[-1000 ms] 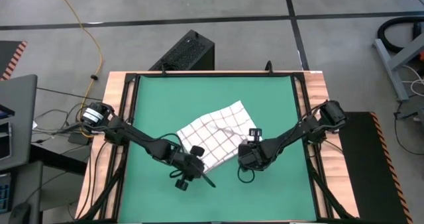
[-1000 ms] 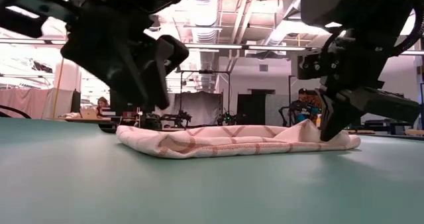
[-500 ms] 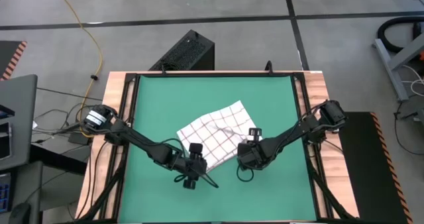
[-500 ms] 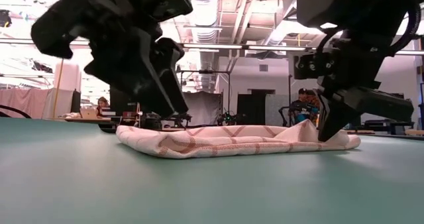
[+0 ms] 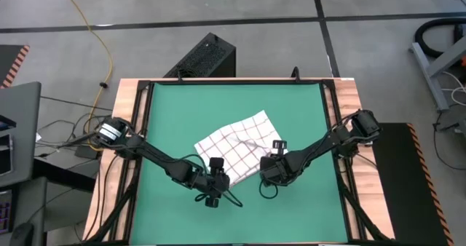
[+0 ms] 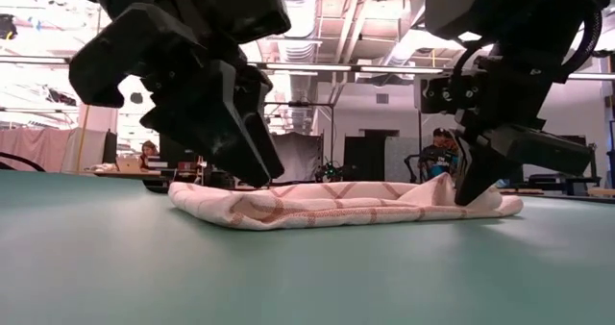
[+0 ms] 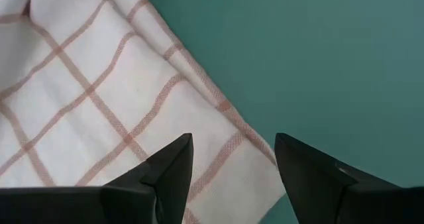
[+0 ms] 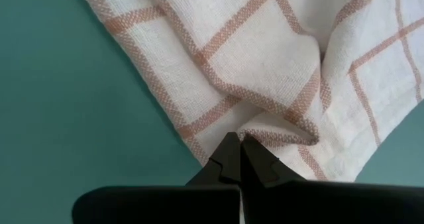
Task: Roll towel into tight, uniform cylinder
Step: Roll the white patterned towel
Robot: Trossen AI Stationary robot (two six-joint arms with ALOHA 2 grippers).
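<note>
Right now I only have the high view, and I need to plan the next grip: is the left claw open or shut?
Observer: Open. The left wrist view shows the left claw with its fingers spread above the towel, near a corner.
Operator: And the right one?
Observer: The right claw is shut, pinching a puckered fold at the towel's edge.
Operator: Any roll formed?
Observer: Not visibly. In the low view it lies low on the green mat, raised only beside the right claw.

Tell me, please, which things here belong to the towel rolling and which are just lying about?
Job: towel; left gripper, open over its corner; right gripper, shut on its edge; green mat.
Lying about: black box; yellow cable.
</note>
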